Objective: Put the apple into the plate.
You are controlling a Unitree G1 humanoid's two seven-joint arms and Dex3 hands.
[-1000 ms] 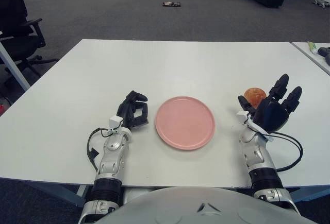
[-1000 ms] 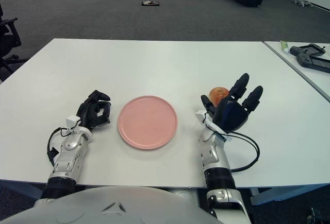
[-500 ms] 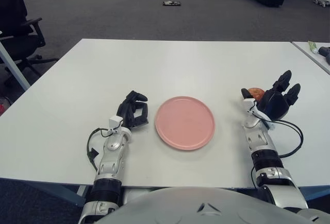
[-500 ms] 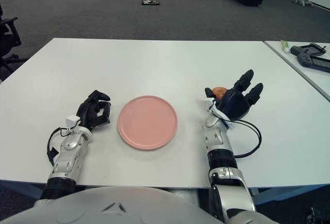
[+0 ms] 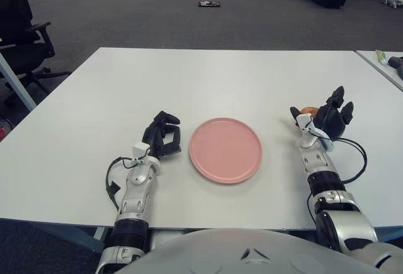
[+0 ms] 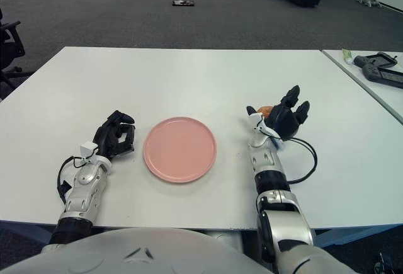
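So the right hand (image 5: pixel 327 119) is at the apple (image 5: pixel 306 109), to the right of the plate (image 5: pixel 225 149), with its fingers (image 5: pixel 338 97) raised and spread around the fruit rather than clamped on it. Only a sliver of the apple shows past the palm, so I cannot tell whether any finger actually touches it; by the look of the spread, no firm grip is made yet. The apple sits on the table (image 5: pixel 208 79), just right of the plate and a little farther from the robot than the plate's centre, clearly apart from the rim.

The plate itself holds nothing. It lies flat between the two hands, near the table's front edge.

The left hand (image 5: pixel 163 139) shows just left of the plate, its fingers curled in on themselves and holding nothing; it looks idle.

As a judgement, the task is at an early stage: the reach to the apple seems complete or nearly so, and nothing beyond that is done. Left to do are closing the fingers on the apple, lifting it, carrying it leftward over the plate, and letting it go there. The round fruit could roll away from the plate if a finger nudges it before the grip closes
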